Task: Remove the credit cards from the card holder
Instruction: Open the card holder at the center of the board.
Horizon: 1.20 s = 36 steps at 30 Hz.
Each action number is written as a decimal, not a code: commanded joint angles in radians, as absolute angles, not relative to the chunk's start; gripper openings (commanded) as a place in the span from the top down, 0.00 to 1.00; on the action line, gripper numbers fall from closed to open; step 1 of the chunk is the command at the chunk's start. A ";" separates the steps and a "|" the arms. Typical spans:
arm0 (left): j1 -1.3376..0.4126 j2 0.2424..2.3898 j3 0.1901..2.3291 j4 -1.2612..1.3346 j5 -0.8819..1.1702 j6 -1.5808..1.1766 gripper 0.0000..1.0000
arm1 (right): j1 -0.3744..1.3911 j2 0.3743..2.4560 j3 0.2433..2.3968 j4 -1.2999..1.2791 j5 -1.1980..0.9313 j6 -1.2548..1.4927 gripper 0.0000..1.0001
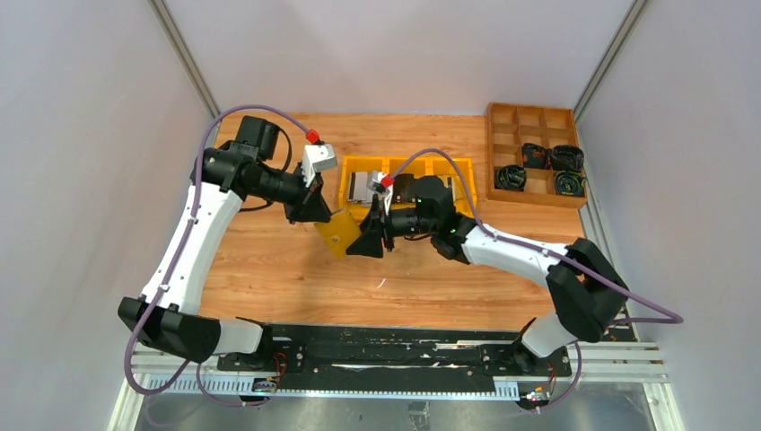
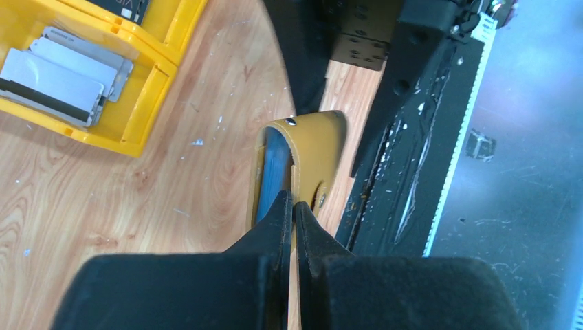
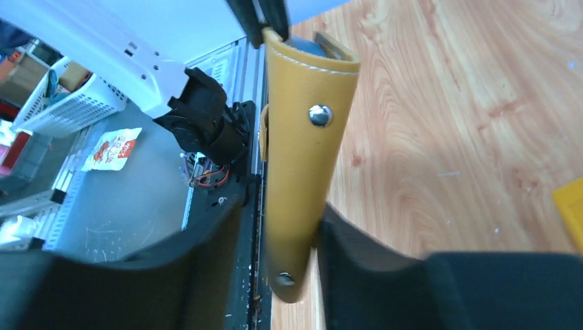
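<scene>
The left gripper point(image 2: 293, 210) is fully closed, its tips pinched on a thin edge of the mustard-yellow card holder point(image 2: 320, 148), which hangs just ahead of its fingers, lifted off the wooden table point(image 2: 137, 206); the holder is thus in the air between the two hands. The right gripper point(image 3: 282, 227) has its jaws partly apart, one on each side of the holder's snap-studded cover; the pad on the table side looks to touch the leather, but whether the other pad bears on it yet I cannot tell. Inside the fold, ahead of the left fingertips, a blue-grey edge shows; whether it is a card or the inner face is unclear. Several pale grey credit cards point(image 2: 58, 72) lie in a yellow bin point(image 2: 148, 75), well beyond and to one side of the left hand.

Risks, as I judge them: the left hold is on a narrow strip, so a tug from the right hand could pull the holder free and drop it; if the right jaws close across the whole fold they would clamp any card in rather than free it; a loose card could slip out towards the rail at the table's near edge.
</scene>
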<state>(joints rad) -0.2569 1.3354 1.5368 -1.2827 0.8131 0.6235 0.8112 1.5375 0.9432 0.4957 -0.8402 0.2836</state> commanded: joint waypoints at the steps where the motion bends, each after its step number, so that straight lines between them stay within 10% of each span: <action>1: -0.264 1.309 1.573 -1.304 0.873 0.549 1.00 | 0.802 1.453 0.894 0.673 -0.900 0.400 0.61; 5: -0.268 1.297 1.574 -1.304 0.881 0.529 0.95 | 0.801 1.433 0.918 0.662 -0.889 0.437 0.89; 7: -0.268 1.294 1.568 -1.303 0.850 0.529 0.37 | 0.798 1.432 0.949 0.605 -0.901 0.434 1.00; 9: -0.268 1.288 1.557 -1.302 0.809 0.540 0.07 | 0.786 1.437 0.985 0.527 -0.947 0.414 1.00; 14: -0.268 1.243 1.492 -1.302 0.869 0.566 0.00 | 0.764 1.454 1.072 0.375 -1.143 0.366 1.00; 19: -0.268 1.216 1.481 -1.301 0.968 0.548 0.13 | 0.759 1.487 1.140 0.258 -1.267 0.302 1.00; 30: -0.268 1.215 1.506 -1.301 1.057 0.498 0.74 | 0.754 1.529 1.237 0.086 -1.303 0.194 0.98; 36: -0.268 1.267 1.503 -1.307 1.023 0.492 1.00 | 0.753 1.513 1.257 0.065 -1.071 0.201 0.61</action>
